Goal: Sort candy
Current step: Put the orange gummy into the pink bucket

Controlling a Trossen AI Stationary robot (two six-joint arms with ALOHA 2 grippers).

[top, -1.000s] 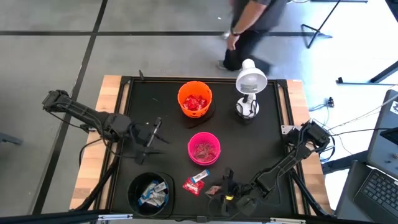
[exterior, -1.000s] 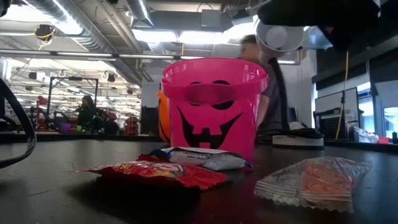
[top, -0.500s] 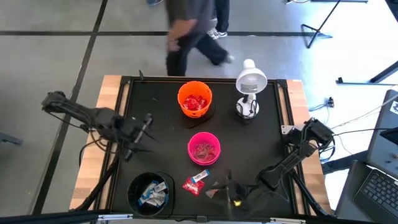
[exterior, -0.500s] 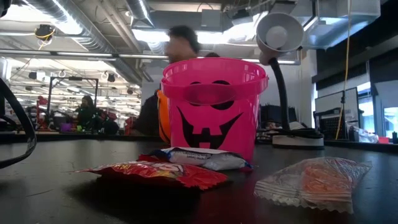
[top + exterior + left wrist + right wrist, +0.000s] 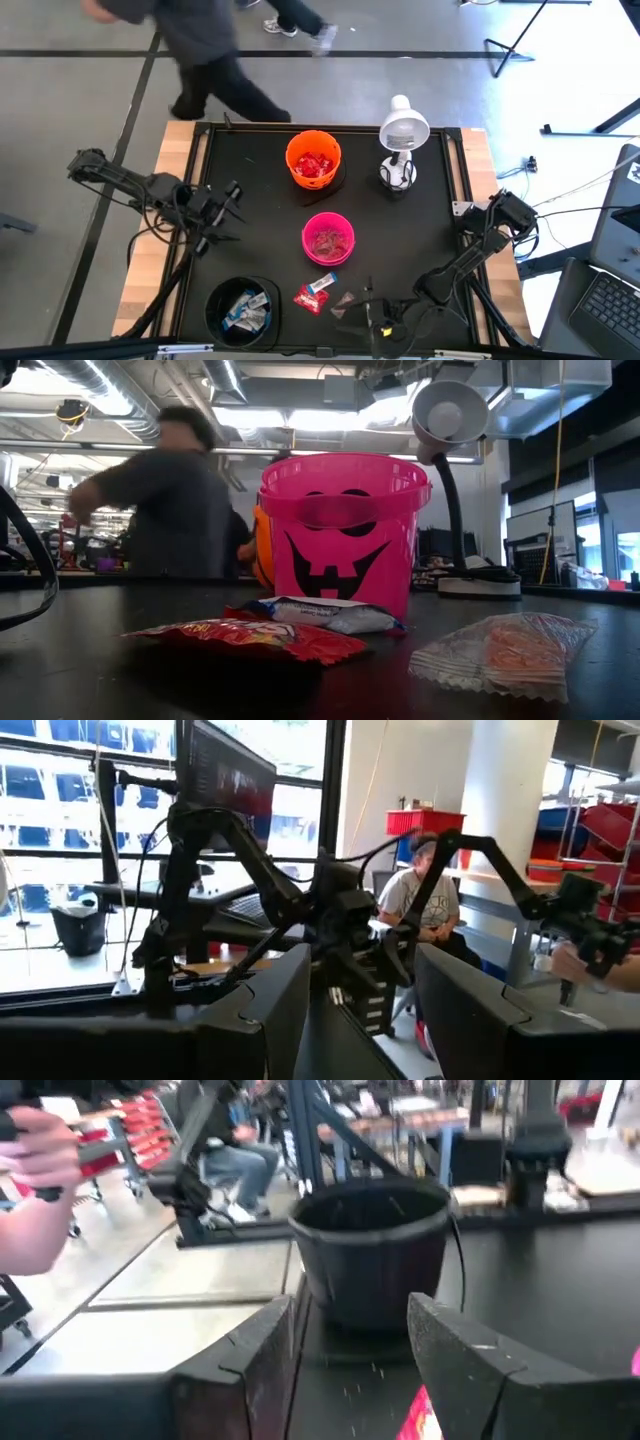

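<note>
We are seeing both arms pulling back with open, empty grippers, the left gripper (image 5: 222, 212) retreating to the table's left edge and the right gripper (image 5: 368, 312) at the near edge, leaving three small wrapped candies (image 5: 318, 292) unsorted beside the glossy pink plastic pumpkin-face bowl (image 5: 328, 239).

Three bowls are seen — orange (image 5: 314, 160), pink (image 5: 328, 238) and black (image 5: 241, 307) — with one lamp (image 5: 402, 131) and three loose candies (image 5: 321, 295) counted on the bench (image 5: 430, 230).

Left arm reaches in from the left edge of the high view, elbow bent, left gripper (image 5: 226, 212) at left-centre of frame, fingers parted, holding nothing. Right arm folds down from the right edge toward bottom centre — right gripper (image 5: 366, 305) low in frame, fingers (image 5: 458, 1365) spread, nothing between them.
</note>
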